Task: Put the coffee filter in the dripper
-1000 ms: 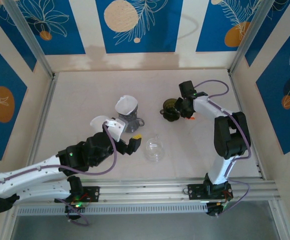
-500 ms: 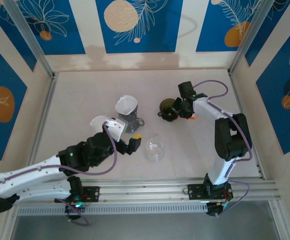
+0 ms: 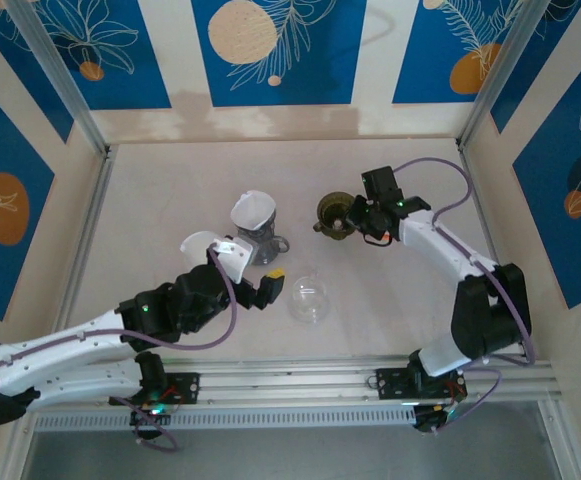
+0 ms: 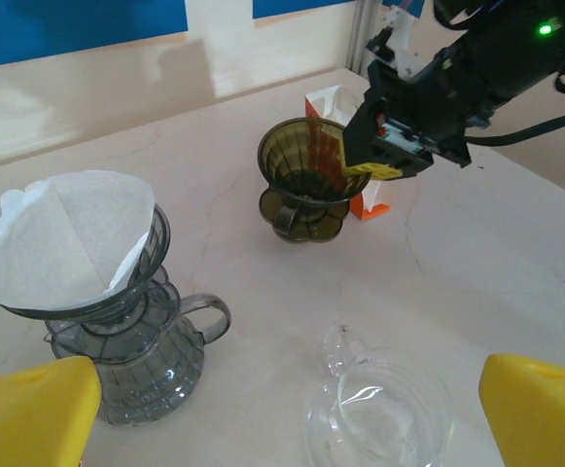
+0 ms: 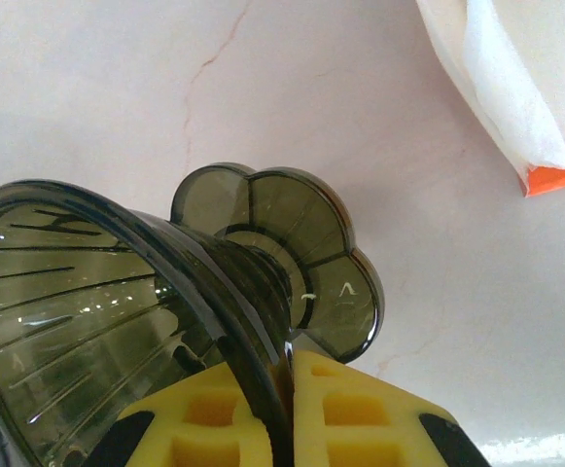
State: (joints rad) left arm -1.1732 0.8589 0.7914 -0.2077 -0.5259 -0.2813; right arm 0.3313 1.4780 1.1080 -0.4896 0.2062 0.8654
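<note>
coffee filter (image 4: 68,243) sits opened as a cone in the grey dripper (image 4: 156,238), which stands on a glass server (image 4: 146,360) left of centre on the table (image 3: 170,180). so one dripper is loaded.

olive dripper (image 4: 301,170) is empty. it is held by its rim, just in front of the filter packet (image 4: 374,199). right gripper (image 4: 360,161) comes at it from the packet side. the wrist view shows both yellow pads (image 5: 360,399) pressed together on the rim wall, one inside the cone and one outside. my guess: a rim pinch is the only purchase on a flared cone, and it lets me shift or steady the piece. whether the foot bears full weight, i cannot tell.

left gripper (image 4: 282,418) is spread wide, its yellow fingers (image 4: 29,409) at the frame corners, holding nothing. it hangs near the clear jug (image 4: 379,409) and faces both drippers. i read that as standing off.

risk: the thin rim may slip or tip if i pull sideways.
</note>
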